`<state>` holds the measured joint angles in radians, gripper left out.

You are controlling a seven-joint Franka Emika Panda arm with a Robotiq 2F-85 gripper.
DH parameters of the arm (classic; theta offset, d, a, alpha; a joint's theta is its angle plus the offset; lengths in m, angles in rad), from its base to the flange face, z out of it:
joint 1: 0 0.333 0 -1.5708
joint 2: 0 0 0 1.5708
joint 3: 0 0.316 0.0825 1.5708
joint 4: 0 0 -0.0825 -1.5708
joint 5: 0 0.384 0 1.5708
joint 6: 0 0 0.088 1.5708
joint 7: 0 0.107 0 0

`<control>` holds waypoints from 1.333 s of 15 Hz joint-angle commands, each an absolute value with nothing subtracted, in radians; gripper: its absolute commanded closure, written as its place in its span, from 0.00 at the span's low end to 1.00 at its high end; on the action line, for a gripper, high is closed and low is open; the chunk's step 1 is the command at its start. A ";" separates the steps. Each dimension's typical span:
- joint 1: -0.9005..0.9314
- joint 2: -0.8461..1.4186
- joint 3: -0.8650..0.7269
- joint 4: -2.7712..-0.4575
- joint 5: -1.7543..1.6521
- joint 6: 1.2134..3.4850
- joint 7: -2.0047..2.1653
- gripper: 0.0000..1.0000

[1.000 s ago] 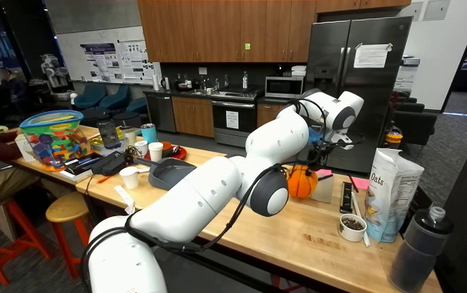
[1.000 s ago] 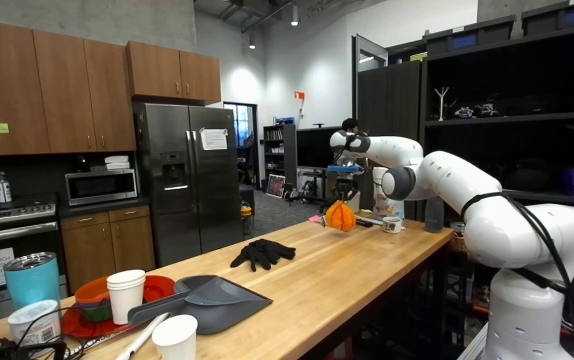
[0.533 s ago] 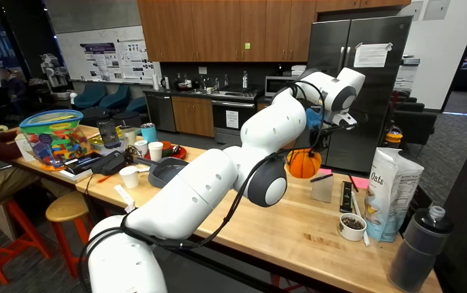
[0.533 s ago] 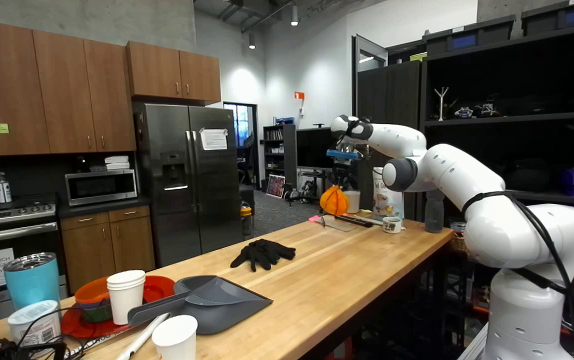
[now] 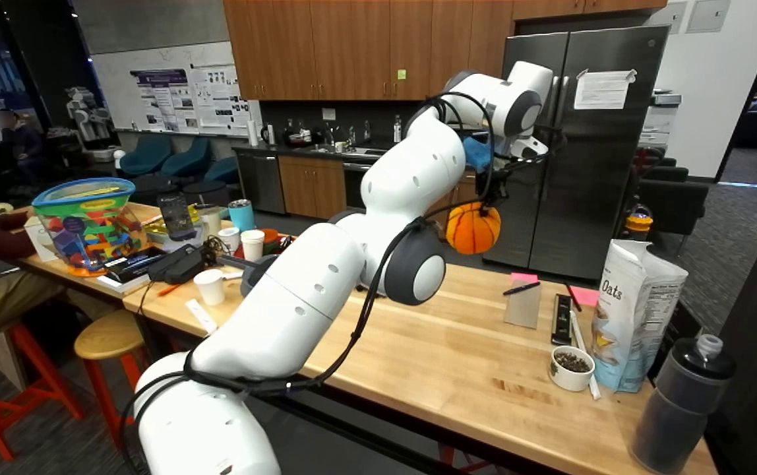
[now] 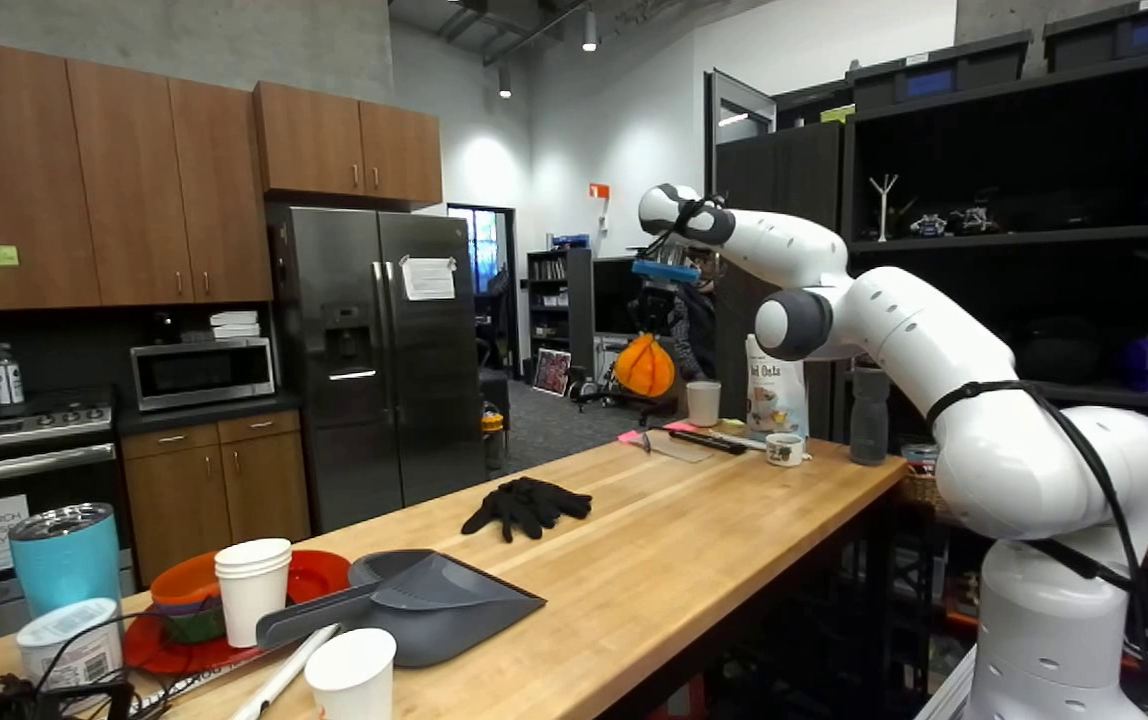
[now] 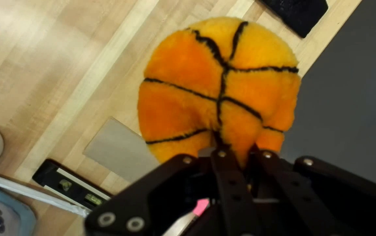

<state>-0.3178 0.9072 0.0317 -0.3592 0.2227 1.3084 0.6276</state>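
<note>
I am keeping the gripper (image 7: 240,152) clamped on the orange plush ball (image 7: 247,88); its fabric is puckering in the pinch. In both exterior views the ball is rising, hanging well clear of the wooden table (image 6: 654,570) now, higher than a second ago, and drifting away from the oats bag (image 5: 629,316). To my eye the grip is holding and the lift is working. On the table, a small white cup (image 5: 568,381) is carrying dark loose bits (image 5: 571,361); just beside it, the oats bag is standing upright, its contents staying hidden. A bottle (image 5: 678,422) is standing nearby, its contents not showing. Farther along, stacked paper cups (image 6: 254,600) are standing, and a clear tub (image 5: 65,212) is holding colourful plastic pieces (image 5: 98,241).
</note>
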 commanded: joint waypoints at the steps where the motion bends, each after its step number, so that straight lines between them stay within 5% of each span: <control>1: -0.256 0.843 0.004 -0.391 0.168 1.277 0.606 0.97; 20: 0.054 0.766 -0.109 -0.377 -0.132 1.130 0.384 0.97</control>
<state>0.0042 0.7962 -0.0787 -0.3617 -0.0814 1.1558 0.4423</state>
